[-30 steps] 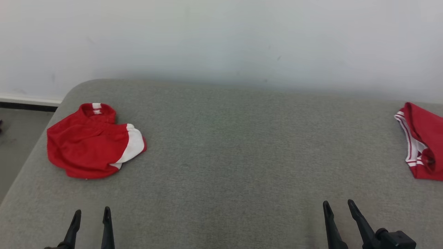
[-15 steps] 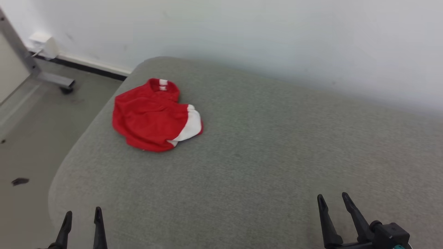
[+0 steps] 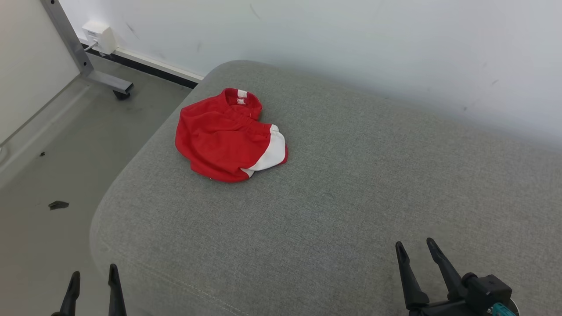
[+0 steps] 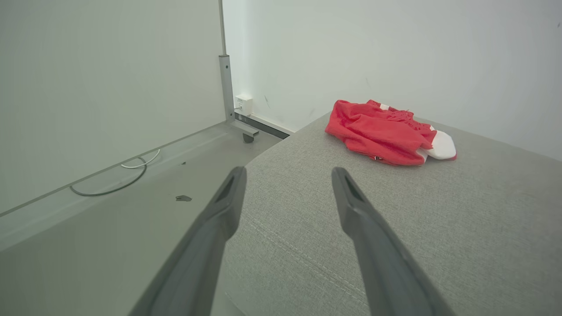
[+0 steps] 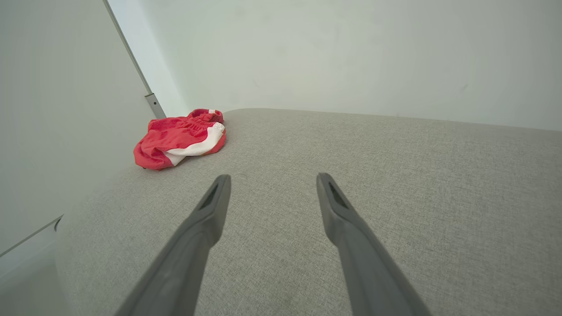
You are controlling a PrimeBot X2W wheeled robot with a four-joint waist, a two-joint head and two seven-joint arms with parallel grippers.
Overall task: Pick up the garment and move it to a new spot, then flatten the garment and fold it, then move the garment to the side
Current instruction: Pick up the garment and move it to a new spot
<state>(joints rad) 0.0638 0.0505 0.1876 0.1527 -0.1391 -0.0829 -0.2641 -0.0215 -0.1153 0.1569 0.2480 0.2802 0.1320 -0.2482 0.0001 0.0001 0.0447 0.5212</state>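
You have the red-and-white garment (image 3: 226,136) lying crumpled at about 11 o'clock in the head view, near the far left corner of the grey padded surface (image 3: 351,188). Your left gripper (image 3: 94,270) at 7 o'clock and right gripper (image 3: 414,242) at 5 o'clock both have their fingers spread apart and empty, well apart from the garment.

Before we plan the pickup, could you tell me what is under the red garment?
The red garment lies crumpled on the grey cushion; whatever its folds cover cannot be seen.
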